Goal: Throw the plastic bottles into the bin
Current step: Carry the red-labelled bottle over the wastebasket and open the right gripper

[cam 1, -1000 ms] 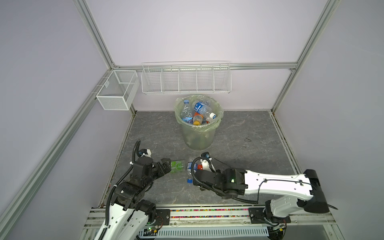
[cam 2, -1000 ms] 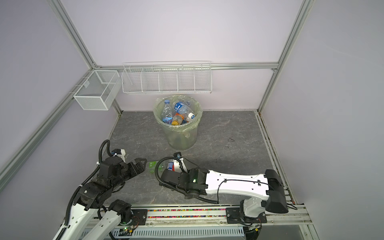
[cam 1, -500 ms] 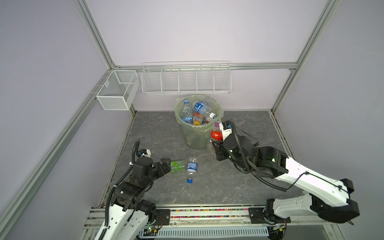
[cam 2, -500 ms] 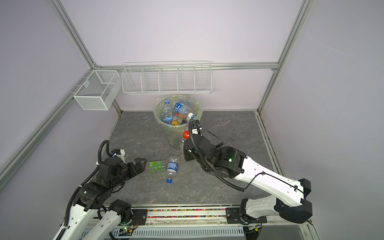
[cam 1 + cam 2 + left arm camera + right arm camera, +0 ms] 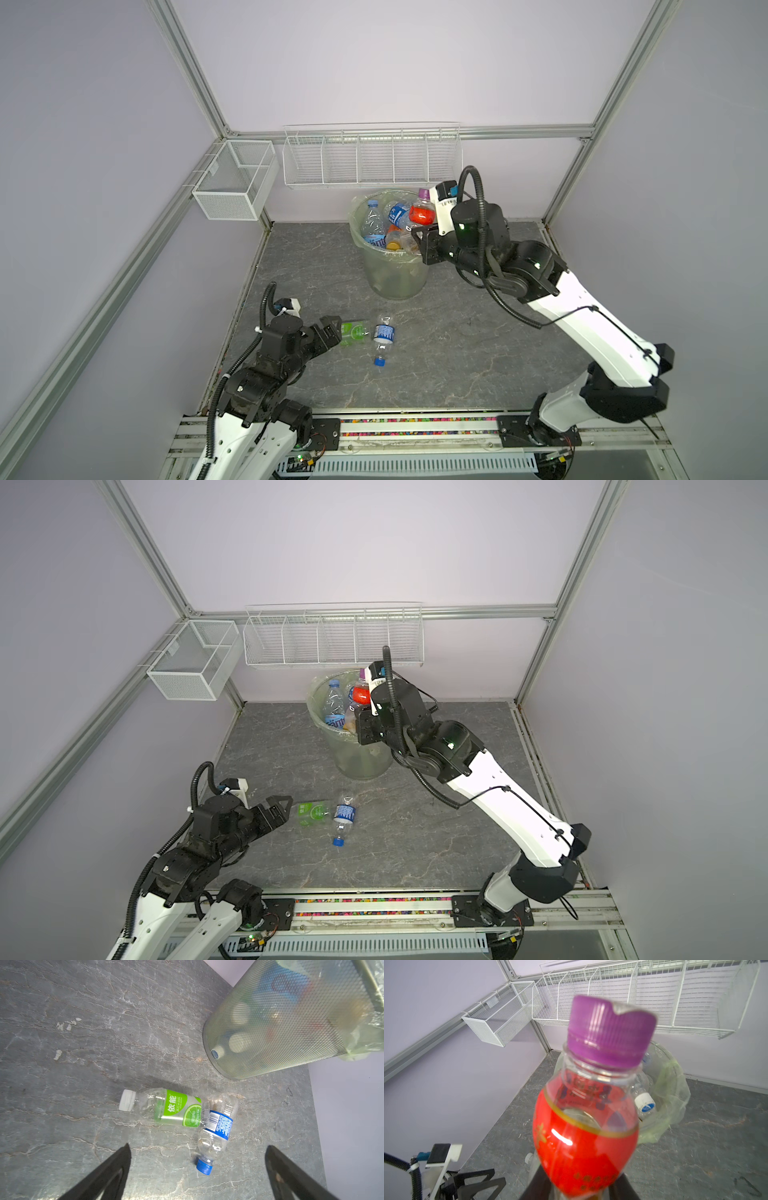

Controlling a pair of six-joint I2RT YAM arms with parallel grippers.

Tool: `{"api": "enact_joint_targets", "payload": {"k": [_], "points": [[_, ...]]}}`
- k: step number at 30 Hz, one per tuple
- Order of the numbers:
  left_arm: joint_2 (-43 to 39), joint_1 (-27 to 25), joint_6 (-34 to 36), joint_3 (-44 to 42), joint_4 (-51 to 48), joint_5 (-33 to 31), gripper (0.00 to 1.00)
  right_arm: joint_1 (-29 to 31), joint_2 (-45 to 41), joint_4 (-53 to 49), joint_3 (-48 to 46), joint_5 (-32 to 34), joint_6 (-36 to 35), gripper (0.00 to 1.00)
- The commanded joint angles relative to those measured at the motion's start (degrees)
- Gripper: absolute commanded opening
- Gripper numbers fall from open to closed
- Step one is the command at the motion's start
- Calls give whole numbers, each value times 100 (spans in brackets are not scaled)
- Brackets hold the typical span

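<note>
Overall, one bottle was held at the bin and two lay on the floor.
Left gripper stood spread wide at the near left, touching nothing. Just right of it, a green-label bottle and a blue-label bottle lay touching on the grey floor. Farther back, the bin held several bottles. Right gripper pinched the base of a red-label bottle, purple cap uppermost, at the bin's right rim.

Open floor surrounds green-label bottle touching blue-label bottle; bin well apart
</note>
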Motion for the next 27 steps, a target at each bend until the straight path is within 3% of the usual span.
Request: {"api": "enact_joint_targets", "payload": {"k": [1, 7, 8, 11, 12, 13, 16, 27], "points": [[-71, 36, -110, 198, -84, 75, 100, -152, 610, -147, 656, -483, -260, 15], [-143, 35, -167, 210, -94, 99, 100, -502, 2248, -802, 2520, -657, -415, 19], [-159, 35, -169, 214, -104, 102, 100, -554, 2512, -972, 2839, -677, -433, 28], [-222, 38, -181, 222, -141, 100, 100, -632, 3007, -1492, 3390, -750, -389, 86], [-245, 36, -182, 220, -151, 95, 100, -639, 3020, -1535, 3360, -682, -384, 93], [-260, 35, -181, 216, -155, 95, 100, -638, 3010, -1526, 3293, -609, -398, 89], [-255, 40, -182, 190, -126, 100, 100, -648, 2890, -1604, 3237, -310, -394, 88], [-218, 35, -254, 61, 26, 215, 100, -492, 1577, -856, 2032, -243, -375, 88]]}}
